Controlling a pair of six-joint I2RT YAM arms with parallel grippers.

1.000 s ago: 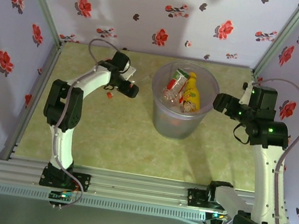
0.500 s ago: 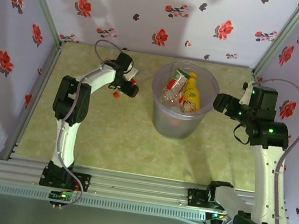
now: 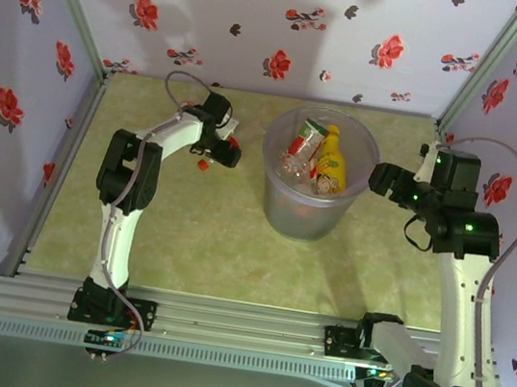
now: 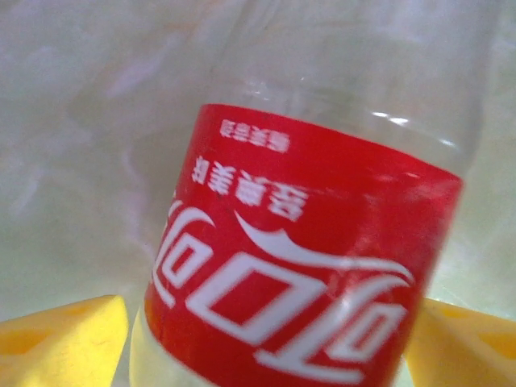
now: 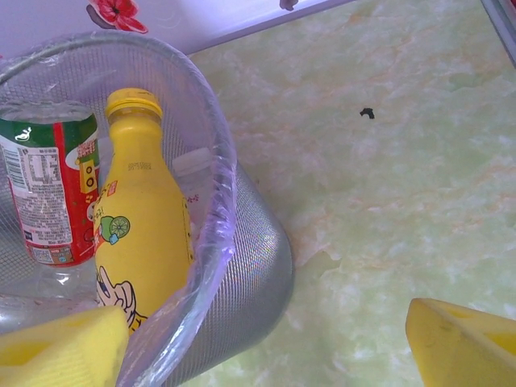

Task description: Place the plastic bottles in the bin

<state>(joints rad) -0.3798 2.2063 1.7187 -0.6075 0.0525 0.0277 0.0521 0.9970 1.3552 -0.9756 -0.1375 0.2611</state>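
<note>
We see the left end effector [image 3: 223,152] reaching over the far half of the desk [image 3: 204,234], just left of the bin. In its wrist view a clear red-labelled bottle [image 4: 298,266] sits between the two yellow pads [image 4: 64,343]. White script runs upside down across the label. One pad lies on each side of the bottle, and this end effector is still open. The bottle rests on the desk.

The bin [image 3: 303,222] stands near the far edge of the desk, a little right of the middle, just to the right of the left end effector. Inside it a yellow bottle [image 3: 333,161] stands upright against the right-hand wall. A green-and-red-labelled bottle [image 3: 305,142] leans just beside it on the left. From the right wrist we see the same two bottles side by side behind the translucent rim of the bin.

The right end effector [image 3: 382,180] hangs just beside the bin's right side, between the bin and the right edge of the desk. Its yellow pads stand wide apart at the lower corners of its wrist view. Between them we see just the bin's outer wall and bare desk, so it is open and holds nothing.
</note>
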